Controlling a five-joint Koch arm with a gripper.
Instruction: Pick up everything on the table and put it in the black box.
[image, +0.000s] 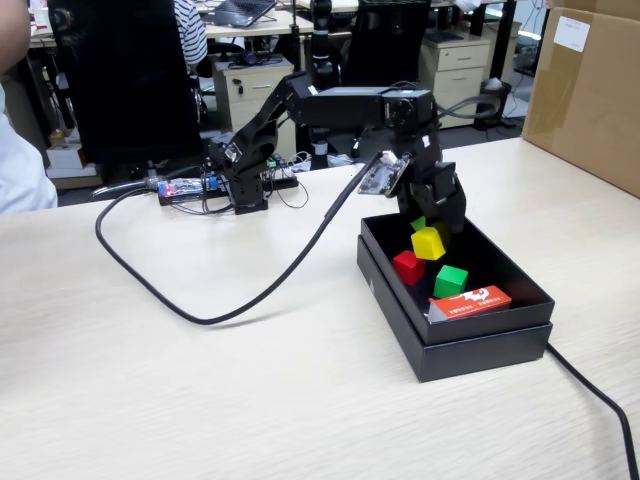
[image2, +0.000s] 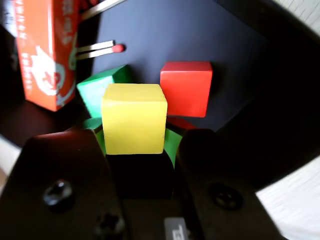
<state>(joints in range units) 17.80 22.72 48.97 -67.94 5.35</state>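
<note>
Over the far end of the black box (image: 455, 345), the hand (image: 430, 236) hangs with the yellow cube (image: 428, 243) clamped between its jaws, held clear above the box floor. From the wrist view the same cube (image2: 134, 118) sits squarely between the two dark fingers (image2: 65, 165), with bits of green padding showing at its sides.

Down on the box floor lie the red cube (image: 407, 266), toward the left wall in the fixed view, and the green cube (image: 450, 281), just right of it and nearer the camera. A flat orange-red packet (image: 470, 301) rests at the near end of the box, and the wrist view shows matchsticks (image2: 97, 49) beside that packet (image2: 42, 55).

By my reading the task is nearly finished: two of the three cubes are already inside, and the third is held directly above the box and needs only to be let go. Nothing else small and coloured shows on the table (image: 150, 390); only the arm's base and a black cable (image: 250, 290) lie across it. What is left, then, looks like a single release, with the yellow cube likely to land on or between the other two.
</note>
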